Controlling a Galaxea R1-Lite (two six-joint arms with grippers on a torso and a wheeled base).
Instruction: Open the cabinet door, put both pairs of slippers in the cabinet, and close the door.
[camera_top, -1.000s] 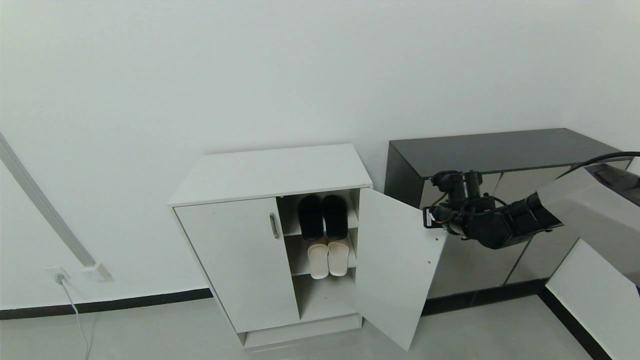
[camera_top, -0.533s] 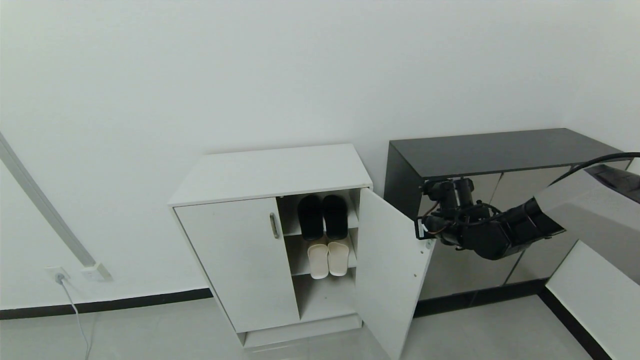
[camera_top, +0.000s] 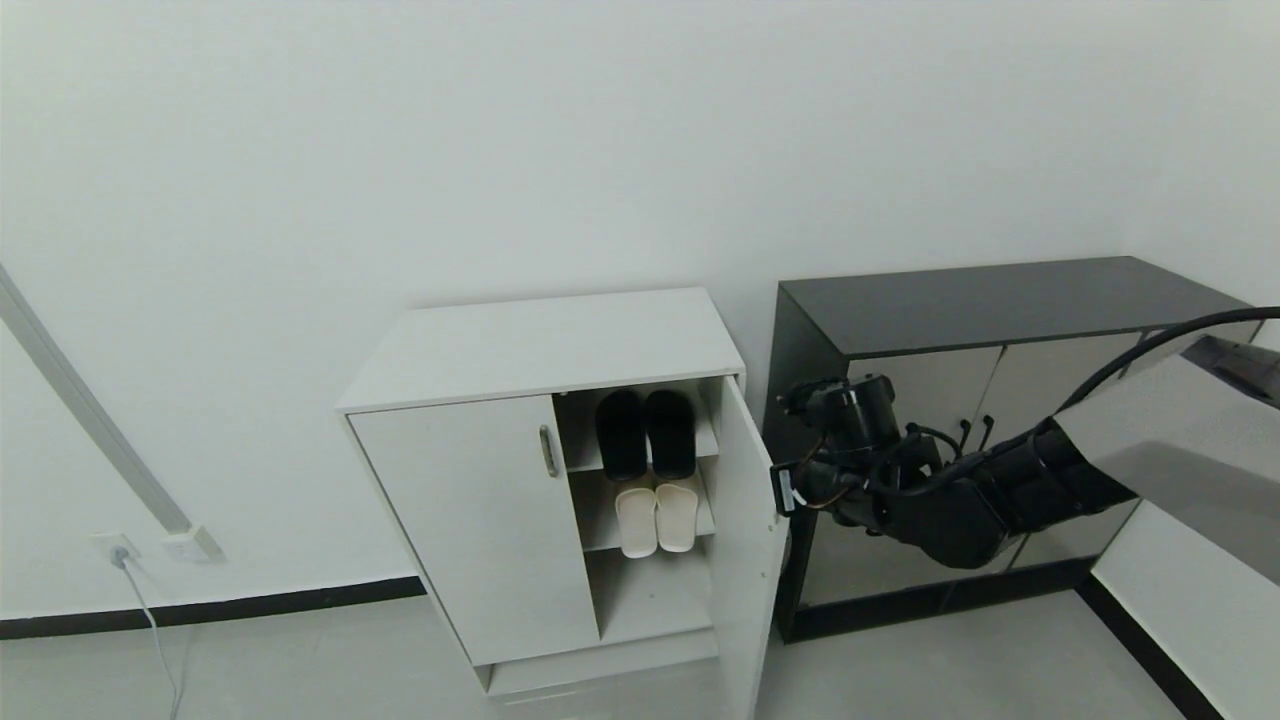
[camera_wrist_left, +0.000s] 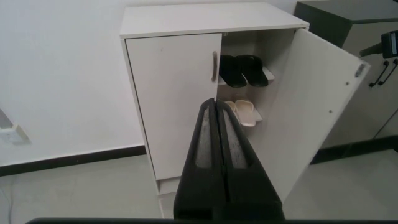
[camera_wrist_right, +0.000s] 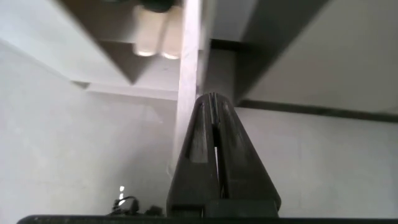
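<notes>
White cabinet door half open; black slippers above cream slippers; left gripper, right gripper clenched.

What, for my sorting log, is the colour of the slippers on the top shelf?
The top slippers are black, clearest in the head view.

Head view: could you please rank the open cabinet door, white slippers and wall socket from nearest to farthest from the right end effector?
1. Open cabinet door, beside the right end effector.
2. White slippers, middle shelf.
3. Wall socket, far left.
</notes>
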